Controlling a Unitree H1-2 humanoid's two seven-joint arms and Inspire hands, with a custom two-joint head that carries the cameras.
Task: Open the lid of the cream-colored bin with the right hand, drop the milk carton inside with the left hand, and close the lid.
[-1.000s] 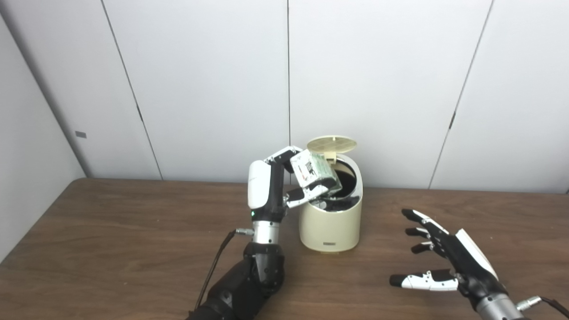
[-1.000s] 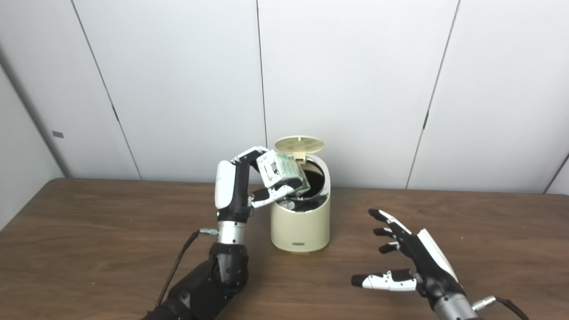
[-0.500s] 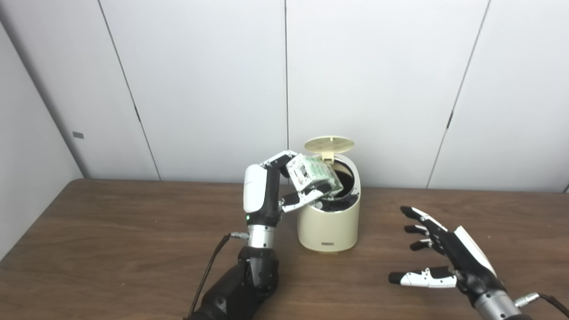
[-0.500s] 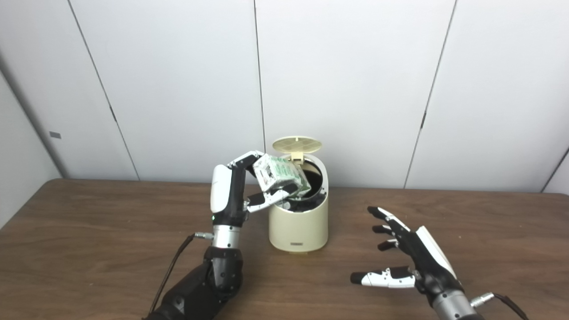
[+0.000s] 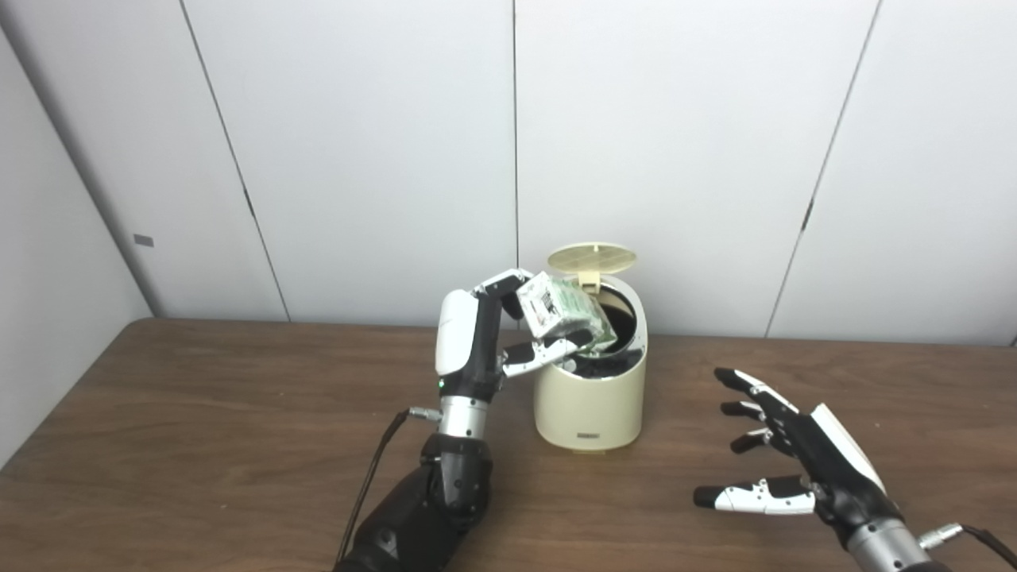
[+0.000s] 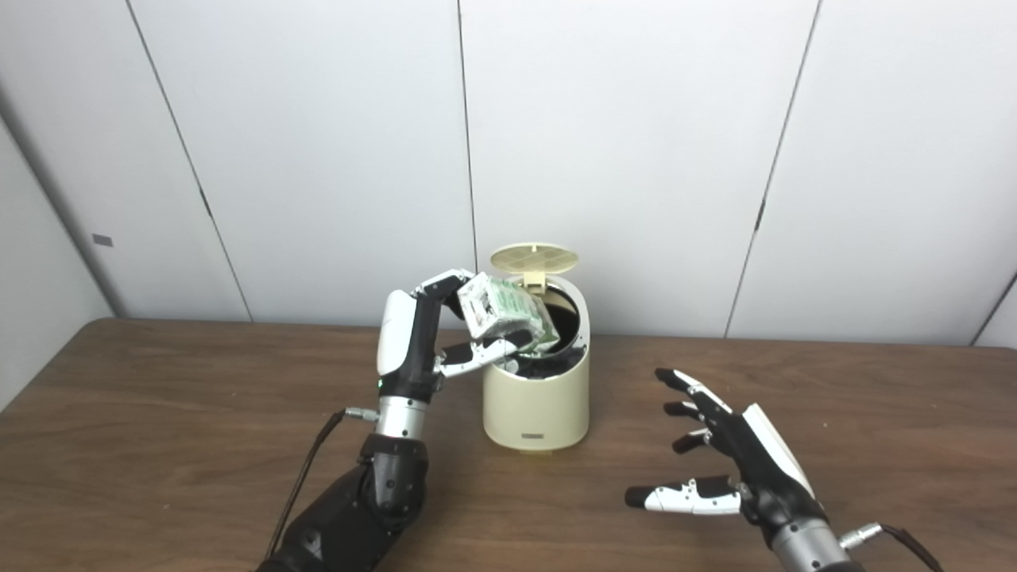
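Right hand [image 5: 810, 469] hovers above the worktop [image 5: 199, 445], fingers spread, empty. Left hand [image 5: 485, 338] has fingers clamped on the milk carton [image 5: 562, 314], tilted over the bin [image 5: 589, 397] mouth; lid [image 5: 592, 256] raised. Carton likely light, crushable: hold its flat sides.

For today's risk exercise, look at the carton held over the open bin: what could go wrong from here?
1. The milk carton, tilted in the left hand, sits over the cream-colored bin's left rim; released now, it might catch there or fall outside.
2. The lid stands open unsupported, while the right hand waits open, away from it; a knock could shut it.
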